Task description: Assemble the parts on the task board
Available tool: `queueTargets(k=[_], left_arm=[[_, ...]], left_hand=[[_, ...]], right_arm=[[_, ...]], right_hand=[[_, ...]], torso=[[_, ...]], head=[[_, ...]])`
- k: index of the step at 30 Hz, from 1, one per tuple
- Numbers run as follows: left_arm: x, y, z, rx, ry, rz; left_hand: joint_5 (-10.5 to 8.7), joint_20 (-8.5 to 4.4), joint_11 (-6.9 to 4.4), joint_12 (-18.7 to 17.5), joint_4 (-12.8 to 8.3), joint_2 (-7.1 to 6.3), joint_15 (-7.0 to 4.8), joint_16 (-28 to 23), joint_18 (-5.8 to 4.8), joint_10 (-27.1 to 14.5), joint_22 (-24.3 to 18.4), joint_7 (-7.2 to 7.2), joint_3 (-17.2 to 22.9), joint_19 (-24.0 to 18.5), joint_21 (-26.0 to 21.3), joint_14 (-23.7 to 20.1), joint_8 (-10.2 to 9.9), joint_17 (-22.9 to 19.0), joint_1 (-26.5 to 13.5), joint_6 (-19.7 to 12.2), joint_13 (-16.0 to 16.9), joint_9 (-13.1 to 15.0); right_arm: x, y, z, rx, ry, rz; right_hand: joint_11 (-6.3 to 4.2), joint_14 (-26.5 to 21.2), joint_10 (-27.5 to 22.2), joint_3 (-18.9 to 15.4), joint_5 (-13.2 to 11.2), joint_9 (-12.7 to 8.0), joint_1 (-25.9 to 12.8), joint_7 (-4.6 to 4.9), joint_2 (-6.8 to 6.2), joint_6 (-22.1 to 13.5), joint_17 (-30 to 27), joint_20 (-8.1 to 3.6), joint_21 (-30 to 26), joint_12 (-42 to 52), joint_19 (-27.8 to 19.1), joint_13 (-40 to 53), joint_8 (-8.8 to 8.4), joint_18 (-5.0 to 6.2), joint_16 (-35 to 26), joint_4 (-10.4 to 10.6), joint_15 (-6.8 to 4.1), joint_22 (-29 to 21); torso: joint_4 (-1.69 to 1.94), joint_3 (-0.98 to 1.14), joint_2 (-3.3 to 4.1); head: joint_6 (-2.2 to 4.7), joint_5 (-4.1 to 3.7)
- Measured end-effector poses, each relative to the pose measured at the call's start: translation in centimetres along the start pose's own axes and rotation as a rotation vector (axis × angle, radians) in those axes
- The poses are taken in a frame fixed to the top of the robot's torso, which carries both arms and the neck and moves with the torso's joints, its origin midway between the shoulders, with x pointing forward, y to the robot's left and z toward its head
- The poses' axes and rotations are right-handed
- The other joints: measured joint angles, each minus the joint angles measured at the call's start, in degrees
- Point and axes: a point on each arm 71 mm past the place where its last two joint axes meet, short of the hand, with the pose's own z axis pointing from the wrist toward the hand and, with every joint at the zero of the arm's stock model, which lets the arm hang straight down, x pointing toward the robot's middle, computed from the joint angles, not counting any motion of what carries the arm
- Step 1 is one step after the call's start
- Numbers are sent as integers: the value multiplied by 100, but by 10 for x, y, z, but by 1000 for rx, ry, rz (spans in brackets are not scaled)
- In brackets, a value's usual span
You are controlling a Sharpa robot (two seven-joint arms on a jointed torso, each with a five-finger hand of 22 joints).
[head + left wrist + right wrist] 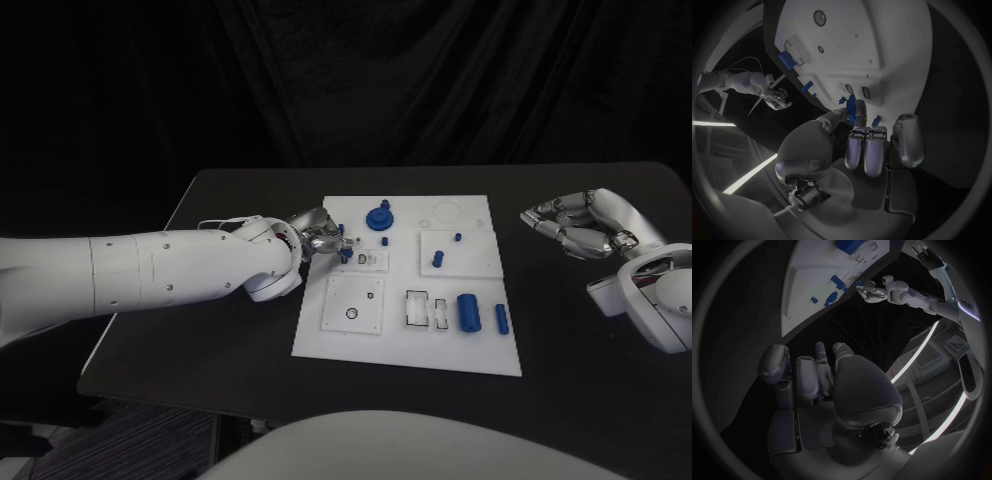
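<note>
Small blue part half-hidden behind fingers

Matt white task board – smooth blue plastic parts. Matt black table; left hand – polished silver metal.

Black table, matte top, corners rounded, near-left corner visible. Dark curtain hangs in folds behind the far edge. Floor below near-left corner: patch of dark ribbed mat, partly cut off by frame.
</note>
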Motion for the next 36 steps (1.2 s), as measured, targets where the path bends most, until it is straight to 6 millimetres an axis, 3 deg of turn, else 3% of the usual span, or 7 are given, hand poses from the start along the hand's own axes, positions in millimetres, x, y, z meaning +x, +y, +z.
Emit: queueTargets(k=[6,14,36], left_arm=[[18,2,1,27,-23,-6],[31,-1,1,63,-40,-14],[32,-1,7,71,-78,-13]], left_hand=[[-2,0,0,0,0,-4,0,0,0,0,0,0,0,0,0,0,0,0,-11,0,0,12],[-159,0,0,0,-102,16,0,0,0,0,0,0,102,0,0,0,-1,0,-78,0,0,16],[-260,0,0,0,-105,89,1,0,0,0,0,8,105,0,0,0,-1,0,-139,-3,0,-14]], right_arm=[[-1,-1,-1,2,-2,-1],[0,-1,-1,2,-2,-1],[0,-2,-1,3,-2,-1]], right_hand=[[0,0,0,0,0,0,0,0,0,0,0,0,0,5,0,0,0,0,0,0,0,0],[0,0,0,0,37,1,21,0,-22,0,-5,0,0,-17,0,0,0,0,0,0,1,-1],[0,4,0,0,67,-4,20,0,-22,0,-4,0,0,-15,0,0,0,0,0,0,5,-2]], torso=[[-1,4,-9],[-15,2,-9],[-12,0,-9]], head=[[0,-10],[0,21],[0,-5]])
